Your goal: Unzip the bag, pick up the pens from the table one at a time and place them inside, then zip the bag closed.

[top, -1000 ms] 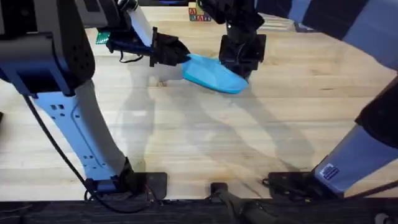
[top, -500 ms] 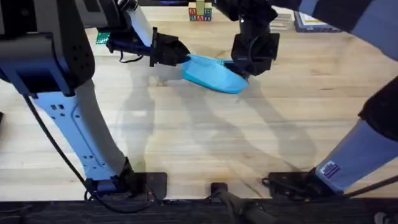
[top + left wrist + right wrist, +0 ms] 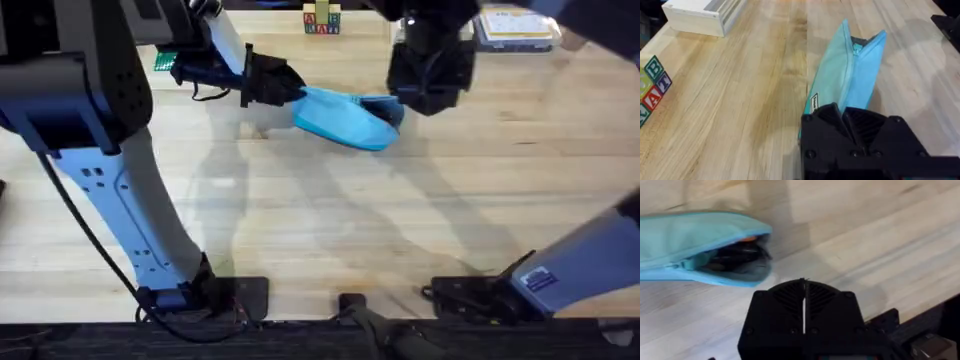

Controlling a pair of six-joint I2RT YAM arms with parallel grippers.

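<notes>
Here the bag (image 3: 847,75) sits pinched between left fingers (image 3: 840,117).

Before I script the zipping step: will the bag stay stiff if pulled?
Probably floppy: the bag is soft fabric, and its open end sags in the right wrist view. It likely slides on the smooth table, though the left pincer pinning one end should anchor it.
</notes>
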